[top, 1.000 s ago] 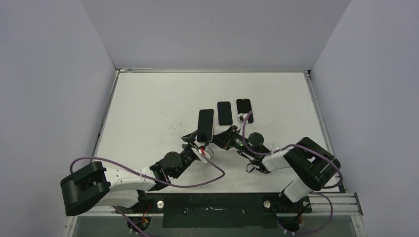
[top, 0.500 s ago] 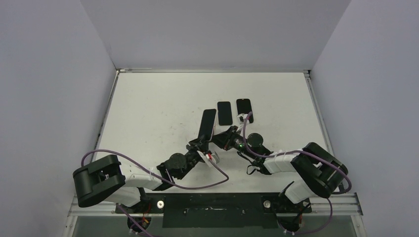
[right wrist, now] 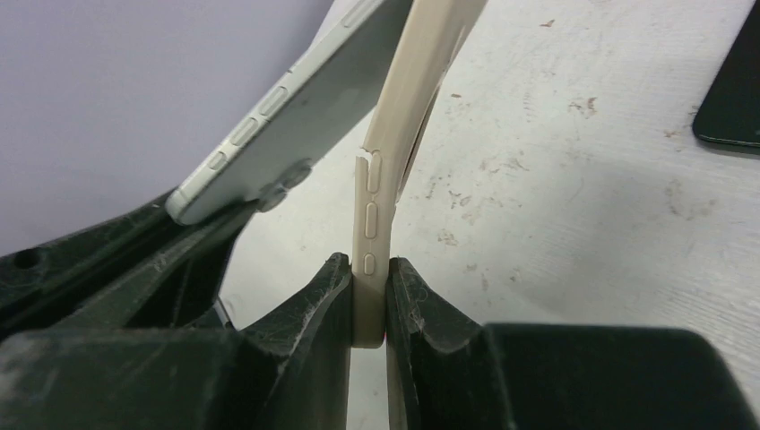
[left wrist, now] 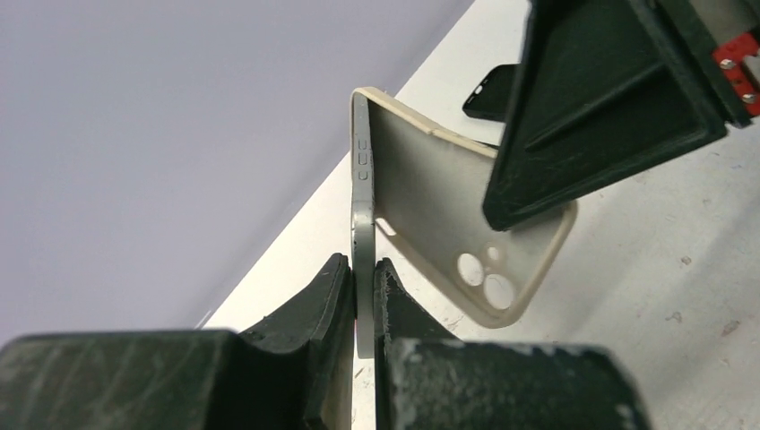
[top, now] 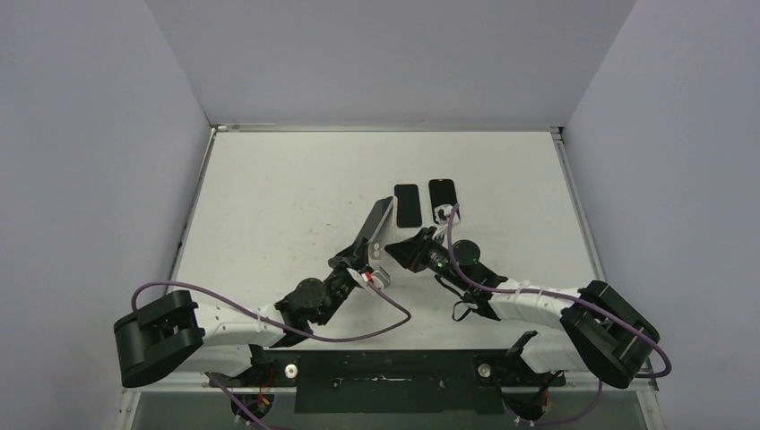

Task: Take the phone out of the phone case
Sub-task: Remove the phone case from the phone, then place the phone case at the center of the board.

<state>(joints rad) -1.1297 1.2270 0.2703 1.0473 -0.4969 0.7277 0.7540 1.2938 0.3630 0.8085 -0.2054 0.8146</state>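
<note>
phone (left wrist: 362, 204): standing tilted on edge over the table (top: 269, 197), near its centre. The near end is sitting free of the case. The far end is looking still seated.
case (left wrist: 439, 206): beige, peeling away to the right of the phone, its camera cut-outs showing in the left wrist view.
left gripper (left wrist: 361, 273): pinching narrow on the phone's bare near edge.
right gripper (right wrist: 367, 273): pinching narrow on the case rim, by the button covers.
step in hand: splitting the pair. Judgement: the left grip should be staying still while the right is drawing the case rightward slowly, so the far lip is rolling off. Both pinches look shallow, so slipping is the risk.
change from a second ago: the phone was lying flatter, screen up, with the left jaws wider. Now it is tilting up and they are clamping.
black slabs (top: 406, 204): two lying just beyond, untouched.
</note>
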